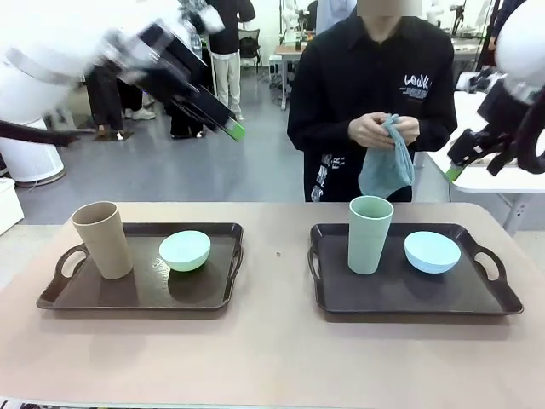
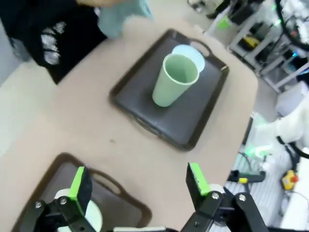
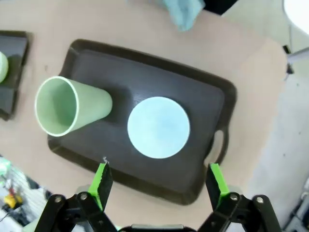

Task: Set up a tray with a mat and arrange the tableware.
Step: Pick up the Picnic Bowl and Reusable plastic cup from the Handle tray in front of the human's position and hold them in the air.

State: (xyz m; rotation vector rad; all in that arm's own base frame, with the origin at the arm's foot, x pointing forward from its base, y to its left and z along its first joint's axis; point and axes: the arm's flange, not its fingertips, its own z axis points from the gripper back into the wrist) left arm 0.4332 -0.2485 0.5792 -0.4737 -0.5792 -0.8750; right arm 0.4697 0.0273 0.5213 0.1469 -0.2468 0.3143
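Front view, with both wrist views. Landmark: the pale green tumbler (image 1: 370, 235), upright on the right tray (image 1: 409, 298).

- The light blue bowl (image 1: 432, 252) sits just beside the tumbler on the same tray, on the side away from the table's middle.
- The left tray (image 1: 128, 294) lies well apart from the tumbler, across a bare strip of table (image 1: 272, 358). It carries the tan tumbler (image 1: 102, 240) at its outer end and the mint green bowl (image 1: 185, 250) on the end nearer the landmark.
- Directly beyond the tumbler, at the far edge, the person's hands (image 1: 375, 129) hold a teal cloth (image 1: 387, 166), bunched and hanging clear of the table.
- The left gripper (image 1: 232, 126) hangs high and well to the left of the tumbler; the right gripper (image 1: 460, 162) hangs high to its right. Each has its jaws spread wide with nothing between them.

Reading: each tray pairs one tumbler with one bowl, which suggests two matching place settings. No mat shows under the tableware, so the cloth is probably the mat not yet laid. The raised, empty claws plausibly leave the trays free for the person's reach.
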